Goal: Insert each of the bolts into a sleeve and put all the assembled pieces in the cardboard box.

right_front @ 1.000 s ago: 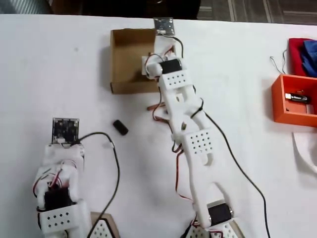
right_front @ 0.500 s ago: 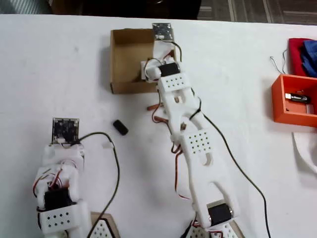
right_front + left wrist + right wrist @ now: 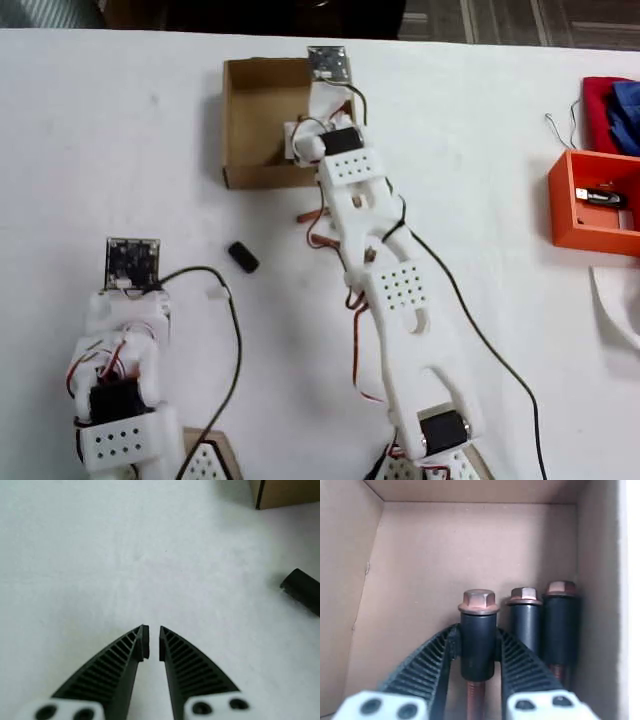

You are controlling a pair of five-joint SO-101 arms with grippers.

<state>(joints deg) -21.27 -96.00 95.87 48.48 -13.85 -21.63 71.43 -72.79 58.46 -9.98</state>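
Observation:
My right gripper (image 3: 478, 647) is inside the cardboard box (image 3: 420, 560), shut on an assembled piece (image 3: 478, 630): a copper bolt in a black sleeve. Two more assembled pieces (image 3: 545, 625) lie beside it, against the box wall. In the high view the right arm (image 3: 385, 260) stretches to the cardboard box (image 3: 255, 120) at the back. A loose black sleeve (image 3: 243, 257) lies on the table between the arms; the left wrist view shows the sleeve (image 3: 302, 591) too. My left gripper (image 3: 151, 642) hovers over bare table near the front left, nearly shut with nothing in it.
An orange tray (image 3: 590, 205) with a small dark object stands at the right edge, with red and blue cloth (image 3: 612, 110) behind it. Cables (image 3: 225, 320) trail across the white table (image 3: 120, 150) from both arms.
The right arm has swung slightly left and deeper over the box during the first half second, then stayed put. The left arm has kept still.

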